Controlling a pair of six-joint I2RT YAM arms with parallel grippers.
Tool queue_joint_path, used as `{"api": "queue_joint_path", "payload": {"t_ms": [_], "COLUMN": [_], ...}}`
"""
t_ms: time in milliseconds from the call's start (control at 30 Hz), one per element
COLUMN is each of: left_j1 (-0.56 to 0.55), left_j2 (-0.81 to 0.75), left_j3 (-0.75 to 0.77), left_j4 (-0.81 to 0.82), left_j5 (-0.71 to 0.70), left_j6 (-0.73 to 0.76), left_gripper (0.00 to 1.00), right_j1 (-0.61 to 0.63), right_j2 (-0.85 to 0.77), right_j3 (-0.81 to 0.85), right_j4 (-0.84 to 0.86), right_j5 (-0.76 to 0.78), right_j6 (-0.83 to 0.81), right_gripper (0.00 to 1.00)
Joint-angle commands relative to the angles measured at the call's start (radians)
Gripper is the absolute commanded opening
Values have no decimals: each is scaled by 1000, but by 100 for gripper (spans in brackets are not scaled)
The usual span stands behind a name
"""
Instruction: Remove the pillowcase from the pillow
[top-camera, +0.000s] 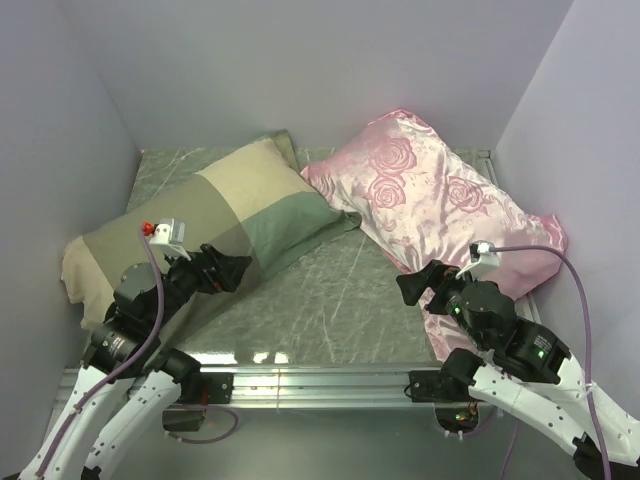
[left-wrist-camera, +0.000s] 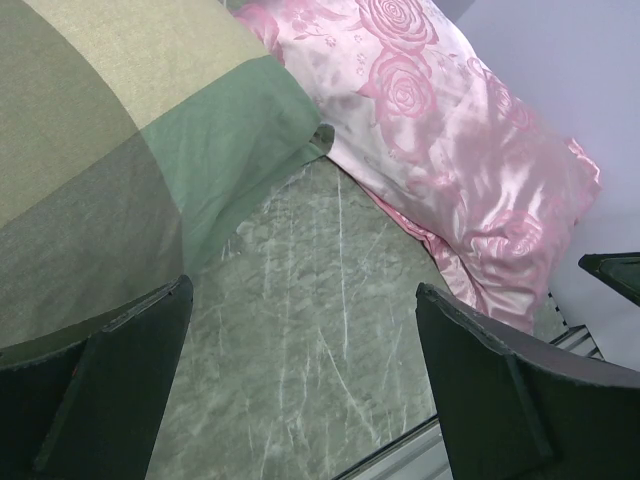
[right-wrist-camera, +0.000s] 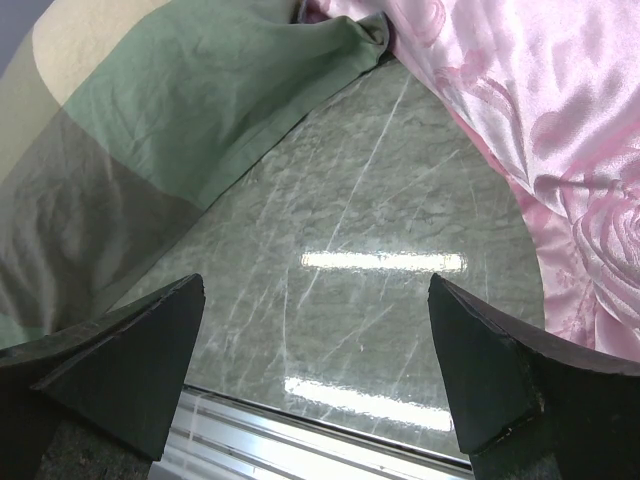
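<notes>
I see my left gripper (top-camera: 238, 270) at the pillowcase's (top-camera: 235, 205) near edge, fingers spread, empty. My right gripper (top-camera: 408, 288), likewise released, hangs beside the pink pillow (top-camera: 430, 195).

Two stuffed covers: one colour-block pillowcase (top-camera: 210, 215), one pink rose cover (top-camera: 440, 205). Two grippers: left gripper (top-camera: 243, 268), right gripper (top-camera: 406, 288). One table (top-camera: 320, 300).
</notes>
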Motion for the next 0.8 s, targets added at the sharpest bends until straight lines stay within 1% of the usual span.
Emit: {"api": "queue_joint_path", "payload": {"t_ms": [0,200,500,600,633,700,767], "left_j1": [-2,-1,-2,-2,-2,-2,-2], "left_j2": [-9,-52,-44,-55,-56,-47,-36], "left_j3": [6,0,-5,-11,-13,-10,-7], "left_j4": [35,35,30,32,29,24,15], "left_j5": [4,-39,-47,-47,-77,-88,-109], "left_j6": [18,6,3,-2,-4,-8,-16], "left_gripper": [99,99,99,99,99,99,99], "right_j1": [6,5,5,6,6,6,5], "right_j2": [-8,-10,3,24,33,73,122], "right_j3": [-5,-9,-12,-17,-18,-17,-8], "right_j4": [15,21,46,87,125,175,270], "right_j5": [23,18,3,-8,-15,-20,-38], "right_j6": [6,9,2,-7,-10,-24,-46], "right_gripper": [100,100,100,100,100,100,100]}}
